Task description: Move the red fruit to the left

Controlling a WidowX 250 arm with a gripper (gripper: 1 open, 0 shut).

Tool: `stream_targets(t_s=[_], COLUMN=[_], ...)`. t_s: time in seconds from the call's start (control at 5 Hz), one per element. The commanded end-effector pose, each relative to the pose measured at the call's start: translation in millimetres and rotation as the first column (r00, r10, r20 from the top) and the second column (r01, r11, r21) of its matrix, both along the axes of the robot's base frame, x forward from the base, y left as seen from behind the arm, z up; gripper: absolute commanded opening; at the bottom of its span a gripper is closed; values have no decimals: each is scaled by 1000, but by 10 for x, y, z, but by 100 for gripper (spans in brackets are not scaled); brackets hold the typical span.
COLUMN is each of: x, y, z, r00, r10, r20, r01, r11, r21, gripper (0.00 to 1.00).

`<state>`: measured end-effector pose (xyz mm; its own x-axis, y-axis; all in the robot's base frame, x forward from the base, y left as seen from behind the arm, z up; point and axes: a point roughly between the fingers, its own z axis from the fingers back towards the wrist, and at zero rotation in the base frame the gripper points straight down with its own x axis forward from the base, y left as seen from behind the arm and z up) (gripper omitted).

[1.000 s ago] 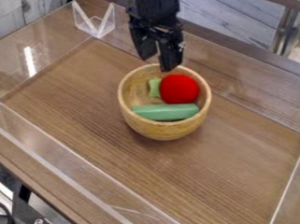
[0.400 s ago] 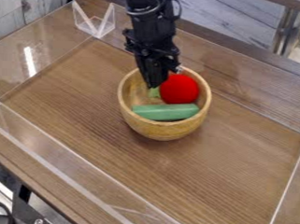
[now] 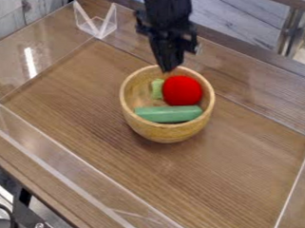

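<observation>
The red fruit [image 3: 183,90], a small smooth ball, lies inside the wooden bowl [image 3: 163,129] on its right side. My black gripper [image 3: 168,62] hangs just above the bowl's far rim, up and left of the fruit. Its fingers are shut together, and I see nothing held between them. It does not touch the fruit.
A long green vegetable [image 3: 168,114] lies across the front of the bowl, and a small pale green piece [image 3: 154,88] sits at its left. Clear plastic walls [image 3: 44,54] fence the wooden table. A clear folded stand [image 3: 98,24] is at the back left.
The gripper dipped into the bowl left of the red fruit, closed, then rose and shifted slightly right. The fruit stayed in the bowl.
</observation>
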<state>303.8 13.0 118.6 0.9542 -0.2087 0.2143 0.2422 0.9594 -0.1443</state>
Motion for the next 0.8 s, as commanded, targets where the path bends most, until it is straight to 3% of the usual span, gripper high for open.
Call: stream_targets(t_s=[0.0, 0.2, 0.4, 0.6], x=[69, 72, 25, 74], y=[-55, -81, -112, -142], z=[238, 100, -109, -146], r00=[998, 999, 999, 998], r10=[-14, 3, -34, -54], r20=[69, 50, 30, 23], r01=[13, -3, 33, 53], r11=[1000, 1000, 999, 997], r21=[9, 10, 30, 48], gripper=[0, 100, 100, 100])
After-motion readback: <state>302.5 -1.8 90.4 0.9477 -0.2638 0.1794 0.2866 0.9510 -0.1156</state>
